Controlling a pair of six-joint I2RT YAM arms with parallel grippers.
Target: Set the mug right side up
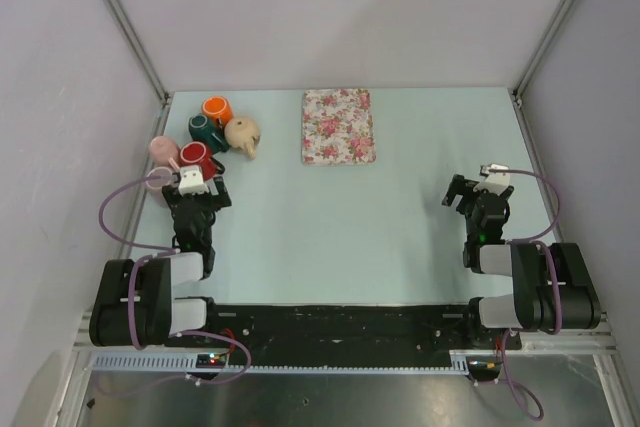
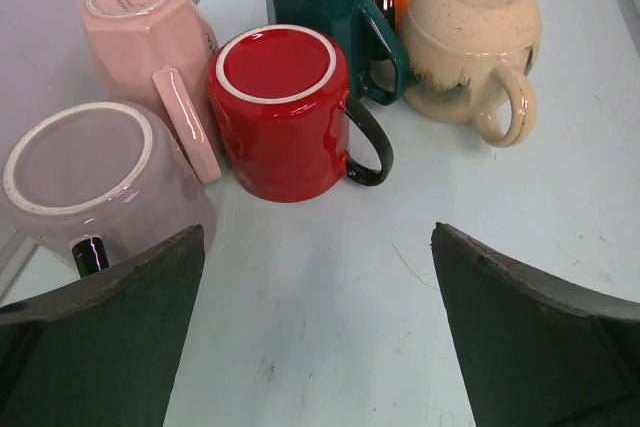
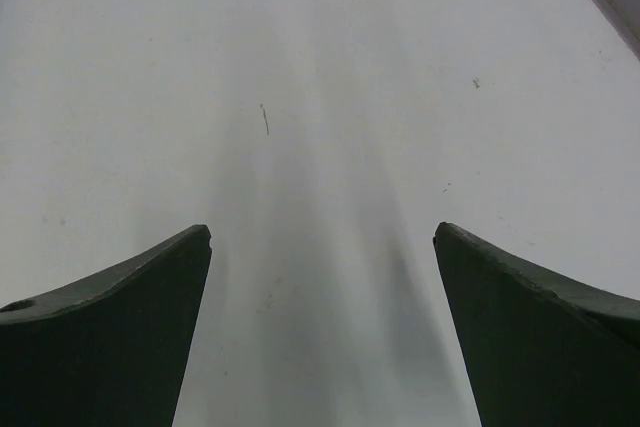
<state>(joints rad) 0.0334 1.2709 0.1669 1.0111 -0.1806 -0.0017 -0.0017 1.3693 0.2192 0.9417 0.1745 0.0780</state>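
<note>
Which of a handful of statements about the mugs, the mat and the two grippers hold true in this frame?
1. The red mug stands base up. True.
2. The left gripper is shut on the red mug. False: it is open, short of the mug, holding nothing.
3. A mug sits on the floral mat. False: nothing lies on the mat.
4. The right gripper is open above the table. True.
5. The red mug's handle is black. True.

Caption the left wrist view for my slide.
Open left gripper facing the upside-down red mug among other mugs.
</note>
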